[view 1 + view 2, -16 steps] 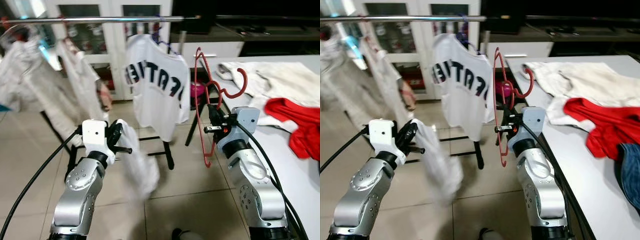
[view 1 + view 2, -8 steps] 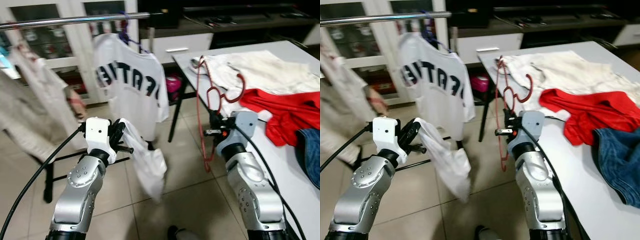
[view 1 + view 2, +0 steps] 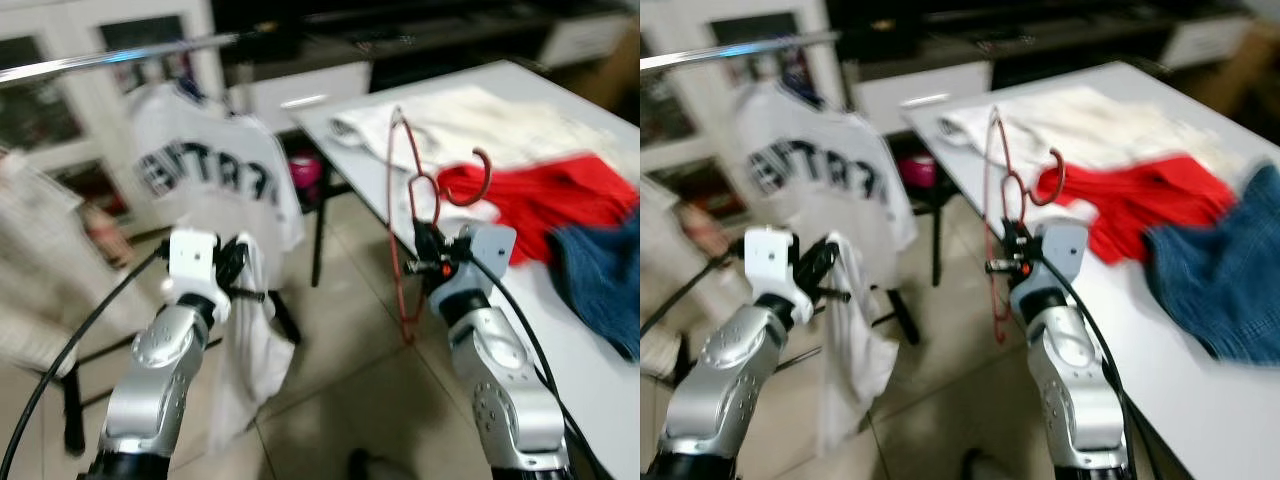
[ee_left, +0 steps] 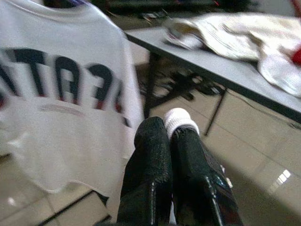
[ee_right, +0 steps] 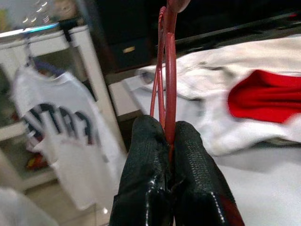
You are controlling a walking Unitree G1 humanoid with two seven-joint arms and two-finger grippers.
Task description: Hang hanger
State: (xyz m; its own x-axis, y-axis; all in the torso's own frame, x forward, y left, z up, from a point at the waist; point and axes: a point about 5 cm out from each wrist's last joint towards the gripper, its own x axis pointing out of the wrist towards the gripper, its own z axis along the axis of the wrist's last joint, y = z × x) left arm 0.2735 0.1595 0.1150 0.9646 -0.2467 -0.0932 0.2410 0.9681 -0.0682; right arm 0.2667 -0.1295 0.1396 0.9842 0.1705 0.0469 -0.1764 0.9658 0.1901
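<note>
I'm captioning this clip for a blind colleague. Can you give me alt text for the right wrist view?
The right gripper has its two black fingers shut on a red hanger that rises straight up between them. Beyond lie a white garment and a red garment on a pale table, with a lettered white jersey hanging farther off.

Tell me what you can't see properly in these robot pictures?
- Jersey lettering: blurred in the eye views, cut off by the edge in the left wrist view.
- White garment held by the left gripper: motion blur hides what it is.
- Red hanger in the right gripper: its hook runs past the edge in the right wrist view.
- Blue cloth on the table: blurred, cropped.
</note>
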